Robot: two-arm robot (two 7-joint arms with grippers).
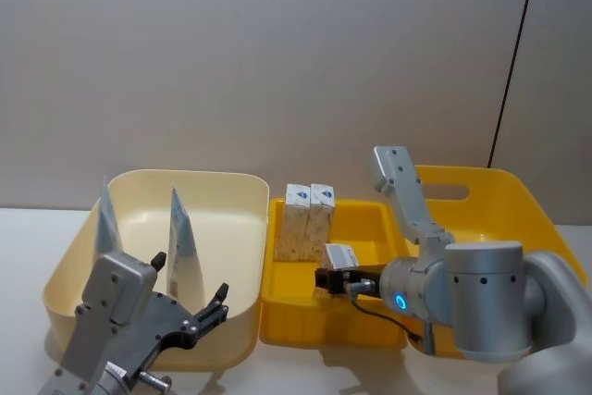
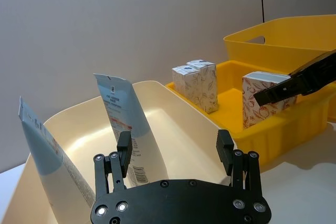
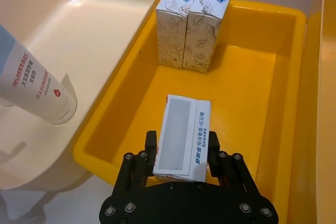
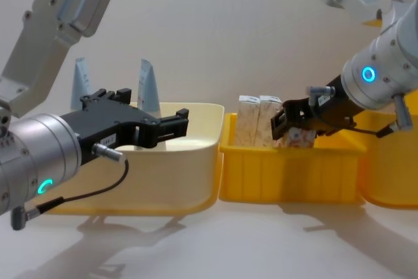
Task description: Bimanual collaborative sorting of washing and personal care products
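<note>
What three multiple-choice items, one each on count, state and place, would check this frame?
1. Beige cartons standing free in the small yellow bin: A one; B two; C four.
2. The right gripper is: A open; B shut, empty; C shut on a third carton.
3. The two white tubes stand in: A the cream bin; B the small yellow bin; C the right gripper.
Key: 1 B, a pair stands side by side at its far wall. 2 C, its fingers clamp the carton's sides. 3 A, both stand cap-down inside it, where the left gripper hovers open.
</note>
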